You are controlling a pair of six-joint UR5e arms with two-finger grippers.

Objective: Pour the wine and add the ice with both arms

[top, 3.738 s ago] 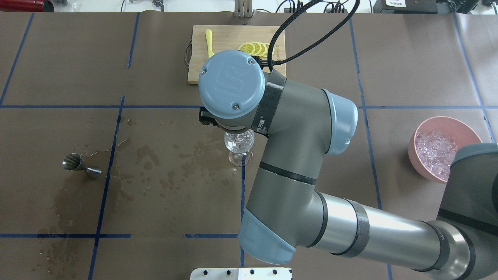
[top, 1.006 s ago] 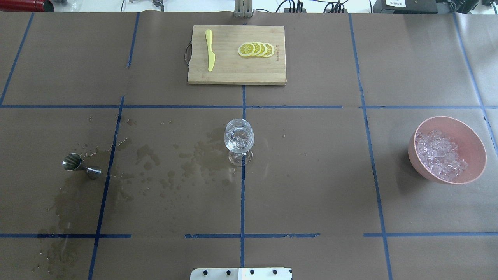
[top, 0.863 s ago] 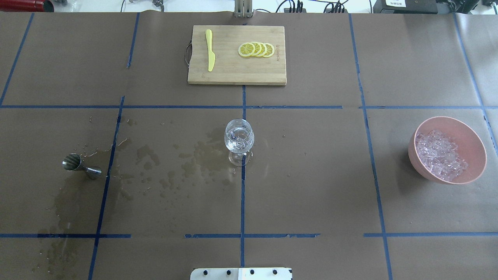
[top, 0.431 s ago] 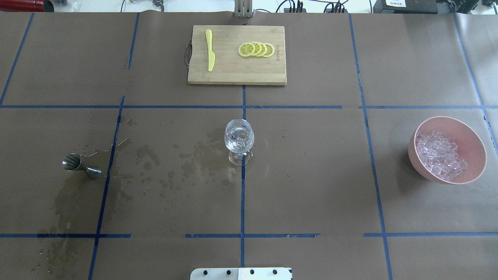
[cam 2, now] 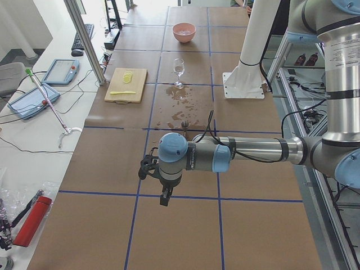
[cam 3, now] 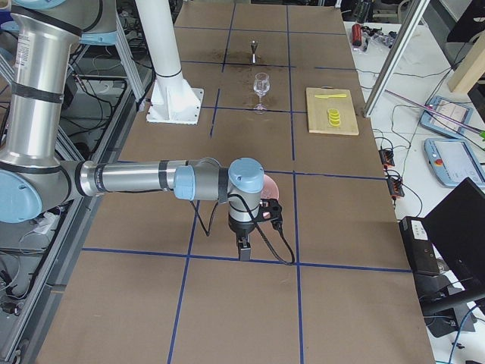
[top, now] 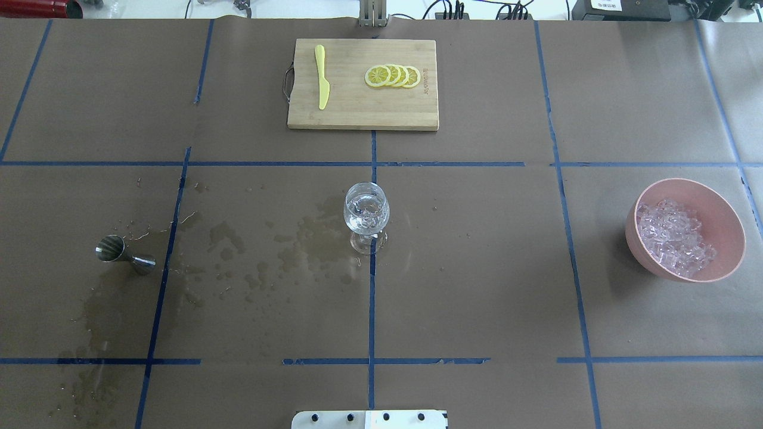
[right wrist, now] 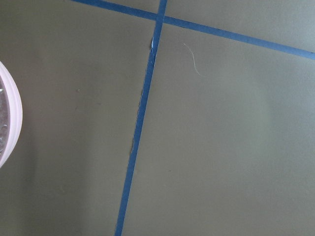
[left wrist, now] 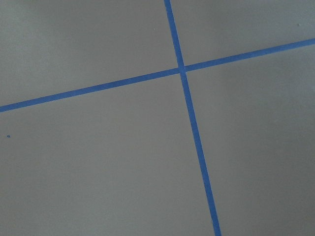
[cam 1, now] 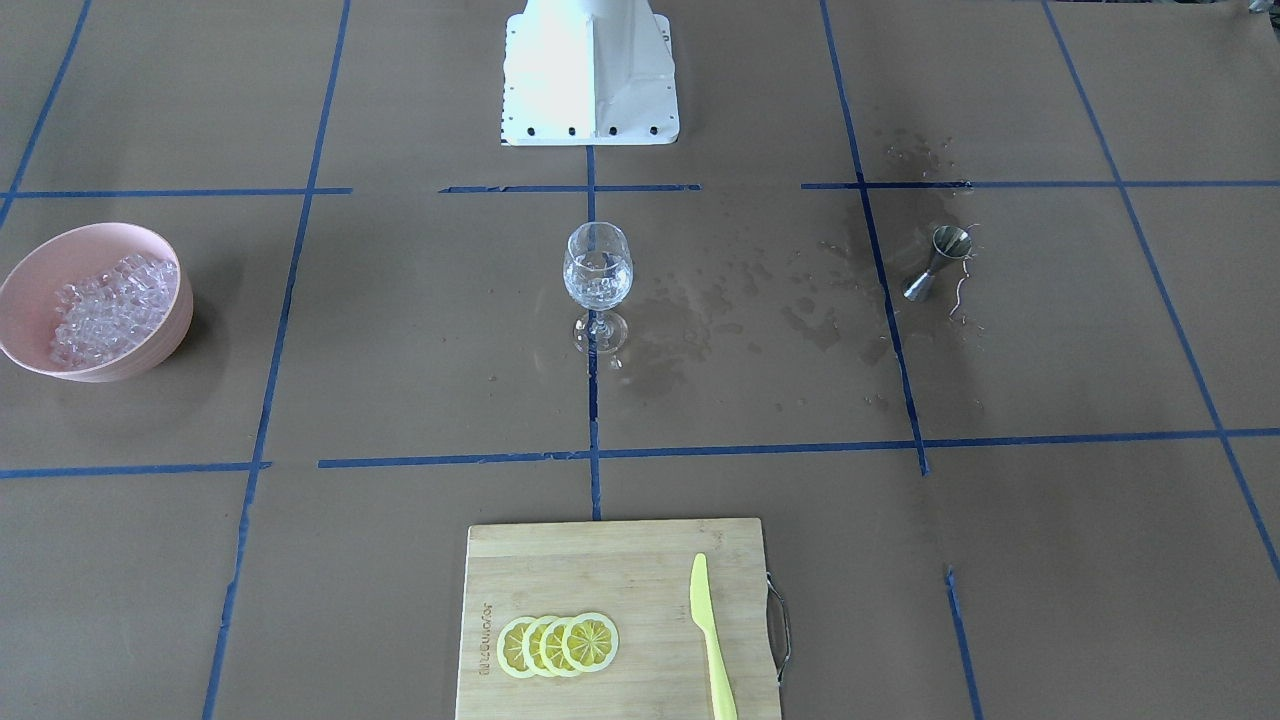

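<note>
Exterior left view: left arm (cam 2: 247,151) stretched level over the table (cam 2: 180,230), wrist turned down; left gripper (cam 2: 164,199) hangs above bare paper, its finger opening not readable. Exterior right view: right arm (cam 3: 136,179) posed alike; right gripper (cam 3: 242,252) near the pink bowl (cam 3: 268,184), grip state unreadable. Overhead view: ice (top: 673,238) in the bowl at 3 o'clock of the glass (top: 366,205) holding the wine (top: 366,221); jigger (top: 124,254) at 9 o'clock.

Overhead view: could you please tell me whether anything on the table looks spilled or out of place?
Yes: dark wet blotches and droplets stain the brown paper from the foot of the wine glass across to the jigger, with a larger damp patch nearer the robot. Liquid evidently missed the glass.
</note>
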